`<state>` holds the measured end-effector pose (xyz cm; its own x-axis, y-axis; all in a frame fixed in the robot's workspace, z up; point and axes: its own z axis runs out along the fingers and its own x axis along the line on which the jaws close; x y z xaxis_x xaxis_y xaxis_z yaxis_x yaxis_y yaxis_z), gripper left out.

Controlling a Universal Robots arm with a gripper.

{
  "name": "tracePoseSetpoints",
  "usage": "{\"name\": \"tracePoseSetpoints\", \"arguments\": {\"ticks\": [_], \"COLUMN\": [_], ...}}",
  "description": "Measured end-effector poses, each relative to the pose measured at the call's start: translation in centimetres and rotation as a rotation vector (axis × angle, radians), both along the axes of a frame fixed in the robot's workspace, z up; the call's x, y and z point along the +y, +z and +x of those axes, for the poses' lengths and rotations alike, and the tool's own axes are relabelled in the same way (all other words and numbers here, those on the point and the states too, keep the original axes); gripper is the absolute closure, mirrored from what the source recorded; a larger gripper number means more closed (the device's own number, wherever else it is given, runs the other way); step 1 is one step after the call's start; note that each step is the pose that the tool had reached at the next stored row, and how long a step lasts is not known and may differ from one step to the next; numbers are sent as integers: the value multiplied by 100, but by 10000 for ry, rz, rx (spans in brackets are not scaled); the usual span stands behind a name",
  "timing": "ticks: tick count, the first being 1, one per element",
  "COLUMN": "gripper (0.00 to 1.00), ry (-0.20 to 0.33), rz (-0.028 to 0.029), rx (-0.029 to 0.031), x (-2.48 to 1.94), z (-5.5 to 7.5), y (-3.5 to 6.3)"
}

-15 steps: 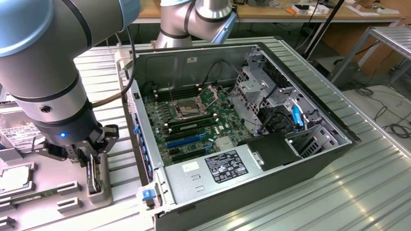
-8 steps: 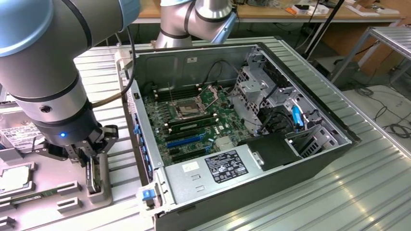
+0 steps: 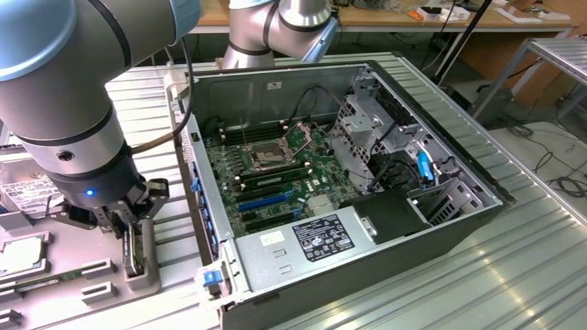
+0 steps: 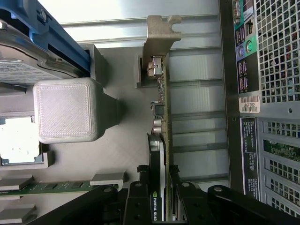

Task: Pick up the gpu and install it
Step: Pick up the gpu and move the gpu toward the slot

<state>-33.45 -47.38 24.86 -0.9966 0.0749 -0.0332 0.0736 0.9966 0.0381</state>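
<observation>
Claw (image 4: 159, 186) clamped on both faces of the gpu (image 4: 165, 108), which stands on edge in a grey stand (image 3: 139, 282) beside the open computer case (image 3: 275, 89); lifting straight up should avoid snagging the bracket (image 4: 159, 29).

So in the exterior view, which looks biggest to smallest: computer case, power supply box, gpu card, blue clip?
Largest first:
open grey metal computer case
silver labelled power supply box
thin green gpu card
small blue plastic clip
</observation>
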Motion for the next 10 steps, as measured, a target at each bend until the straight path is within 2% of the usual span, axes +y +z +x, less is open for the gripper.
{"name": "tracePoseSetpoints", "arguments": {"ticks": [10], "gripper": [73], "ry": [0], "rz": [3], "rx": [-3], "x": [0], "z": [0], "y": [1]}}
